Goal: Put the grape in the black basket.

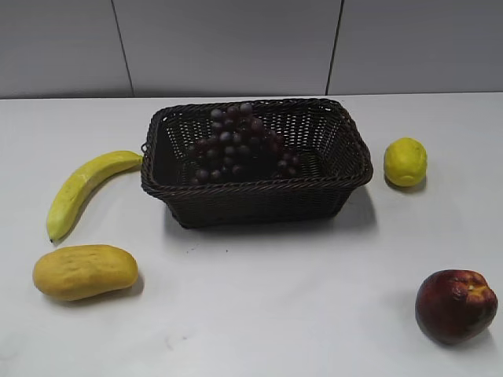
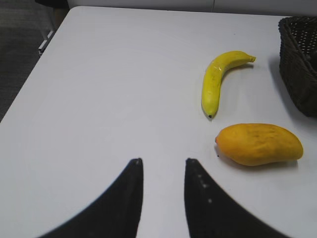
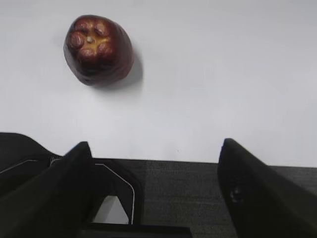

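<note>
white table (image 1: 259, 306) | on it: black basket (image 1: 259, 200), banana (image 1: 82, 188), mango (image 1: 85, 272), lemon (image 1: 405, 162), apple (image 1: 456, 305)

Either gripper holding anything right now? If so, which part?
Nothing held. The left gripper is open over bare table, the right gripper is open and empty near the table edge. The grape lies in the black basket.

Banana (image 2: 216, 82) lies on the counter (image 2: 109, 89), ahead-right of the left claw (image 2: 163, 163); mango (image 2: 259, 144) nearer, right. Apple (image 3: 98, 48) sits ahead-left of the right claw (image 3: 156, 146). Lemon (image 1: 405, 162) rests separately.
</note>
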Controlling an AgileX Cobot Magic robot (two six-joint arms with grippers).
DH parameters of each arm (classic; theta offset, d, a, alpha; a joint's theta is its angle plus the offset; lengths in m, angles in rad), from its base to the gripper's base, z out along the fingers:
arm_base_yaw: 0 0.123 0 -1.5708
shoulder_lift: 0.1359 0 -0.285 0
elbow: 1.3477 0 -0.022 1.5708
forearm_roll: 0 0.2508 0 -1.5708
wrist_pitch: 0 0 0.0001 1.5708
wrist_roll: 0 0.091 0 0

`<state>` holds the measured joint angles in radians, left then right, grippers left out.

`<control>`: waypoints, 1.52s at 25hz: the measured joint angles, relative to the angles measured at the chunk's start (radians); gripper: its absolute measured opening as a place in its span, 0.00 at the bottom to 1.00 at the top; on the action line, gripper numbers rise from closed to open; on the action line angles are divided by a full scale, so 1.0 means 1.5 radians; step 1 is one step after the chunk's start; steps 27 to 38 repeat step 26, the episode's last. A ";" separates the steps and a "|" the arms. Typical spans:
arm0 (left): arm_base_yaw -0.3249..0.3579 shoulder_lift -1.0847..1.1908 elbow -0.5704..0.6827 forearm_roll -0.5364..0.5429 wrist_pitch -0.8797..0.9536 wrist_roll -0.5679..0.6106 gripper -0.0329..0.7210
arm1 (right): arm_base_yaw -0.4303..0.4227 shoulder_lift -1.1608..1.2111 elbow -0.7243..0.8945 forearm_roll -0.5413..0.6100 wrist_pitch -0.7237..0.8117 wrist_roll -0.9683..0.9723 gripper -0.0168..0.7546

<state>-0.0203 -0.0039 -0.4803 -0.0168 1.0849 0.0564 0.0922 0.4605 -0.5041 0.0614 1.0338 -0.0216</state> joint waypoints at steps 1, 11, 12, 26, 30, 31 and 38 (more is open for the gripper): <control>0.000 0.000 0.000 0.000 0.000 0.000 0.35 | 0.000 -0.016 0.000 0.000 0.000 0.000 0.79; 0.000 0.000 0.000 0.000 0.000 0.000 0.35 | 0.000 -0.173 0.000 0.000 0.000 0.000 0.79; 0.000 0.000 0.000 0.000 0.000 0.000 0.35 | 0.000 -0.189 0.000 0.000 0.000 0.000 0.79; 0.000 0.000 0.000 0.000 0.000 0.000 0.35 | 0.000 -0.311 0.001 0.000 0.003 0.000 0.73; 0.000 0.000 0.000 0.000 0.000 0.000 0.35 | 0.000 -0.311 0.001 0.000 0.003 0.000 0.73; 0.000 0.000 0.000 0.000 0.000 0.000 0.35 | 0.000 -0.311 0.001 0.000 0.003 0.000 0.73; 0.000 0.000 0.000 0.000 0.000 0.000 0.35 | 0.000 -0.311 0.001 0.000 0.003 0.000 0.73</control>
